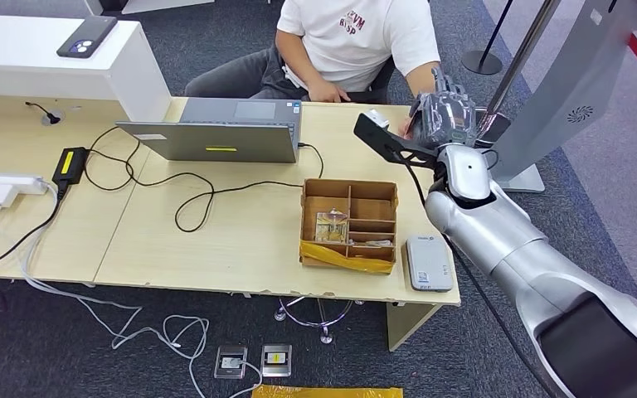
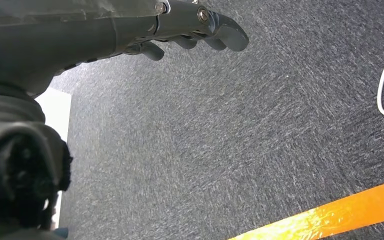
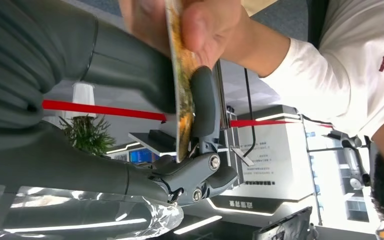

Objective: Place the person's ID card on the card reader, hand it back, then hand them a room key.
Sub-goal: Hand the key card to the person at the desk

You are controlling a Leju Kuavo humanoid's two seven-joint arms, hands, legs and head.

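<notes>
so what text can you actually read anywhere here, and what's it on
"VM" over "P": ends of two lines of red print on the person's white shirt, cut off by the frame edge in the right wrist view; in the head view the print is blurred but partly readable.
Card held by the person at the right hand: seen edge-on, nothing readable.
Wall signs behind: too small.
Card reader, laptop sticker: too small.
</notes>
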